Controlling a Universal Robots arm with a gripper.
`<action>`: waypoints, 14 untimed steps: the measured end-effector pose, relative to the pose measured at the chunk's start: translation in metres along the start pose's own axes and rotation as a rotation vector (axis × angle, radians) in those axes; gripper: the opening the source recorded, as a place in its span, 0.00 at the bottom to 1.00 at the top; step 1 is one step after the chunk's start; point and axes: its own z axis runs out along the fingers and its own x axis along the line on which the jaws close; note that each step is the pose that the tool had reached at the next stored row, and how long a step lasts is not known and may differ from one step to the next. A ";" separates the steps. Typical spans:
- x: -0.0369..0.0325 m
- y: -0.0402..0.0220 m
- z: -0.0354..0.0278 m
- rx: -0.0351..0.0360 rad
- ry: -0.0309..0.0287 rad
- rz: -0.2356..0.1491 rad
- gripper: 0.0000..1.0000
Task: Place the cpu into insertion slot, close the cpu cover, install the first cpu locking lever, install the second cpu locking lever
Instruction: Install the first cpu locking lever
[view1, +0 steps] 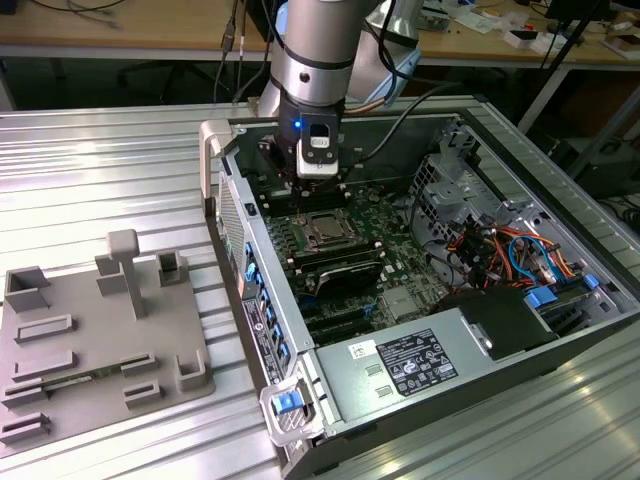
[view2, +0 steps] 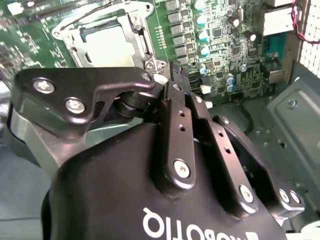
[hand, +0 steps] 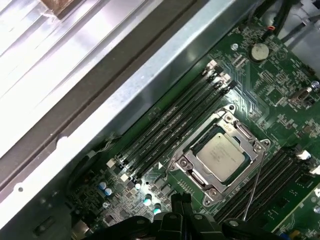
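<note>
While the cpu (hand: 221, 153) sits under the cpu cover (hand: 186, 163), the tool (view2: 175, 75) hovers nearby, seemingly closed and empty.

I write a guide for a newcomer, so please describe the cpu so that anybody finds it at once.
Look into the open computer case at the green circuit board. Between its two banks of long black memory slots lies a silvery frame, the cpu cover. The cpu is the flat dull silver-grey square filling its window, solid where the frame is open.
</note>
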 end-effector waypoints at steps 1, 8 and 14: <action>0.0000 0.0000 0.0003 -0.0007 0.0004 -0.013 0.11; 0.0111 -0.0023 0.0033 -0.0032 0.0022 -0.042 0.11; 0.0139 0.0006 0.0044 -0.0083 0.0049 -0.156 0.11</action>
